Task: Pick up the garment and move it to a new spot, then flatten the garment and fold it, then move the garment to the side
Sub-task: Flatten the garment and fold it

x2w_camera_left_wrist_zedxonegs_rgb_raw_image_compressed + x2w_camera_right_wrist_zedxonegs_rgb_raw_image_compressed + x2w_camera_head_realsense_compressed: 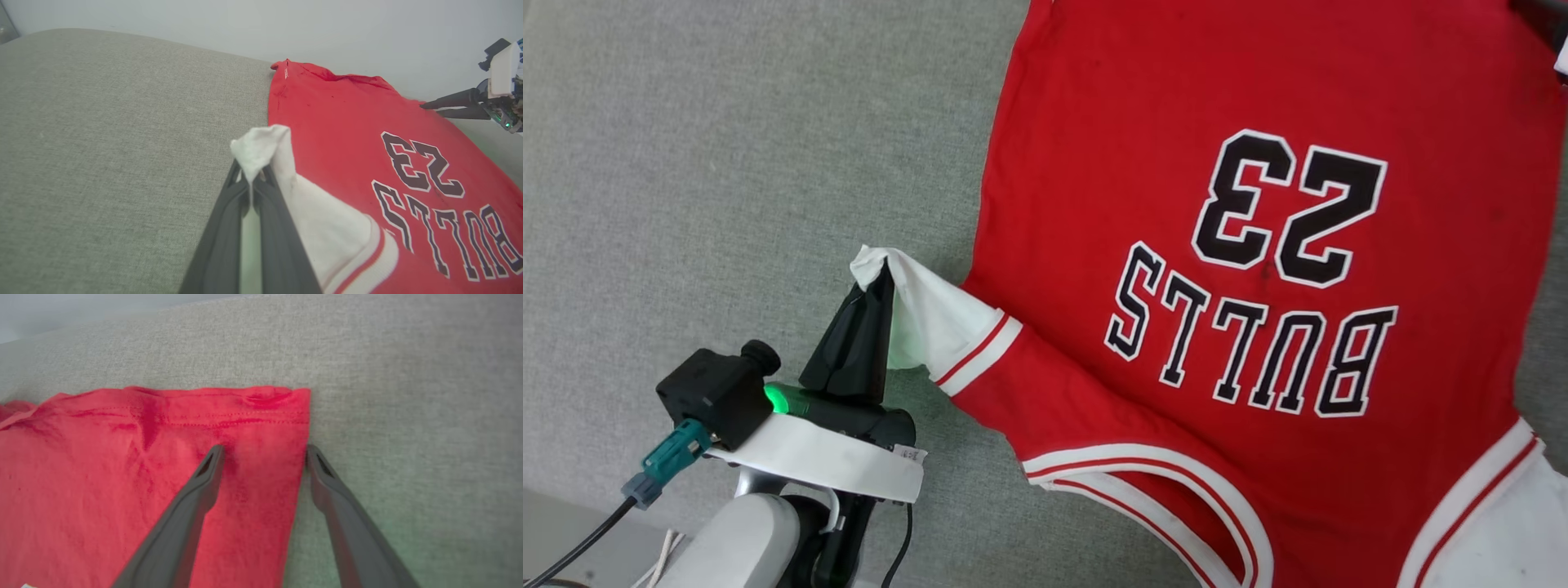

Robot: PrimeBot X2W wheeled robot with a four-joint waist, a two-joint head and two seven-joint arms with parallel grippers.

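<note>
The garment (1258, 245), a red jersey with black numerals and lettering, lies spread flat on the grey cushion, print upside down to me. My left gripper (879, 282) is shut on the end of a white sleeve and holds it raised off the fabric at the jersey's left side. The left wrist view shows that white sleeve tip (261, 151) pinched between the dark fingers (229, 228). My right gripper (264, 451) stands open above the jersey's hem corner (286, 412); one finger is over the red cloth, the other just past its side edge.
The grey fabric cushion (727, 163) stretches wide to the left of the jersey. Its far edge meets a pale wall (286, 24). In the left wrist view the right arm (490, 98) hangs over the jersey's far corner.
</note>
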